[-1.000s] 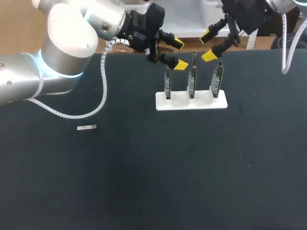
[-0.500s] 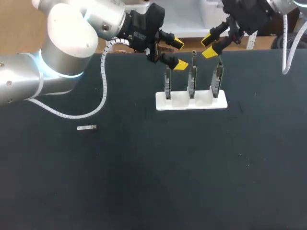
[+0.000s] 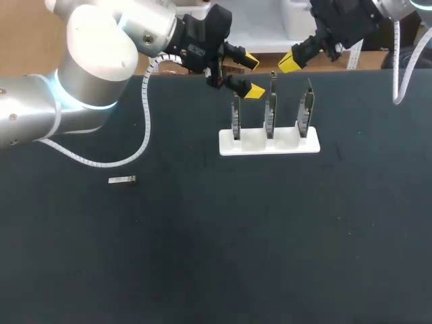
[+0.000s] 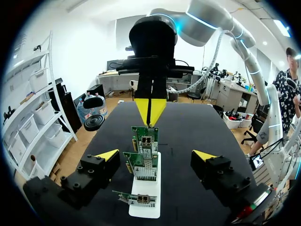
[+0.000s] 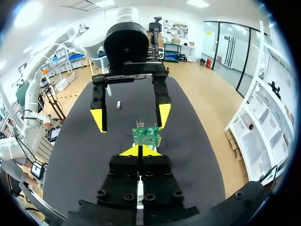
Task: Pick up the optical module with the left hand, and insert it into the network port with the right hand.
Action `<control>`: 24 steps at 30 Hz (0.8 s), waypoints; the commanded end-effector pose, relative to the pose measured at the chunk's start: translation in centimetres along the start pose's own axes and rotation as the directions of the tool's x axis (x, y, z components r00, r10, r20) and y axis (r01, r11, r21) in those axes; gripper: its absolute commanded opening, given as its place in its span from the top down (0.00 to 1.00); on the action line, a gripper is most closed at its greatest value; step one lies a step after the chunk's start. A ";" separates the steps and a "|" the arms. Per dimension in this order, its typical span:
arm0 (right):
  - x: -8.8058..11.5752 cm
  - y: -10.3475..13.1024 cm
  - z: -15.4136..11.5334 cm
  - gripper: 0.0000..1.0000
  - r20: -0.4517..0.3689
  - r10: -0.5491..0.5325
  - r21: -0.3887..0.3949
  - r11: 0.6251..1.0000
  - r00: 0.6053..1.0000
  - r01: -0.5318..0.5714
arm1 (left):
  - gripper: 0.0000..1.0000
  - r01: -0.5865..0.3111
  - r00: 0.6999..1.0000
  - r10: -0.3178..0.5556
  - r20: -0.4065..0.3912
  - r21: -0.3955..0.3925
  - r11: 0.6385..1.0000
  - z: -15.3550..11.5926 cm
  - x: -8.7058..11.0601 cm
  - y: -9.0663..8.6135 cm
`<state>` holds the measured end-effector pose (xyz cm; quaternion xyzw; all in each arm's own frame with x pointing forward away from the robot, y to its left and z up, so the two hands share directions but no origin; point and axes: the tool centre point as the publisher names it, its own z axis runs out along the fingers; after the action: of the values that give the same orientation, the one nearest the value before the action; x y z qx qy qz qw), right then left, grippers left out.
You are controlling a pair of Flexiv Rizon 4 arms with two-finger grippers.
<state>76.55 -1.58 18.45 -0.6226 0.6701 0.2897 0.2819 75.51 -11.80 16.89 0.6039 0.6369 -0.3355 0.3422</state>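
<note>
The optical module [image 3: 122, 179], a small silver bar, lies on the black table far to the left of both grippers; the right wrist view shows it [image 5: 118, 105] beyond the boards. Three green network boards stand upright in a white holder [image 3: 270, 143]. My left gripper [image 3: 250, 76] hangs open above the leftmost board [image 3: 235, 116], its fingers wide apart with nothing between them [image 4: 156, 155]. My right gripper [image 3: 290, 64] is shut on nothing, its tips pressed together [image 5: 139, 150] just above and behind the rightmost board [image 3: 306, 108]. The two grippers face each other over the row of boards [image 4: 142, 165].
The black table [image 3: 202, 256] stretches wide in front of the holder. A white cable [image 3: 145, 128] from my left arm loops down onto the table between the module and the holder.
My right gripper has gone from open to shut and drawn up and back a little from the rightmost board. The left arm and the module have not moved.
</note>
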 end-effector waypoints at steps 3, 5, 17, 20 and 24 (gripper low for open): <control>-0.5 -0.1 0.3 1.00 0.005 -0.010 -0.001 1.000 1.000 0.010 | 0.00 0.002 1.000 -0.002 -0.006 0.003 1.000 0.0 -0.1 0.2; -0.7 -0.1 0.4 1.00 0.006 -0.015 -0.001 1.000 1.000 0.015 | 0.00 0.002 1.000 -0.002 -0.006 0.003 1.000 0.0 -0.1 0.2; -1.1 -0.4 1.1 1.00 0.011 -0.030 -0.010 0.999 0.999 0.030 | 0.00 0.002 1.000 -0.002 -0.006 0.003 1.000 0.0 -0.1 0.2; -1.2 -0.5 1.2 1.00 0.013 -0.030 -0.013 0.999 0.999 0.030 | 0.00 0.002 1.000 -0.002 -0.006 0.003 1.000 0.0 -0.1 0.2; -1.2 -0.6 1.5 1.00 0.015 -0.031 -0.019 0.999 0.999 0.031 | 0.00 0.002 1.000 -0.002 -0.006 0.003 1.000 0.0 -0.1 0.2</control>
<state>76.76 0.16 18.46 -0.6323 0.6576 0.2923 0.2870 75.51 -11.80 16.89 0.6039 0.6369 -0.3355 0.3422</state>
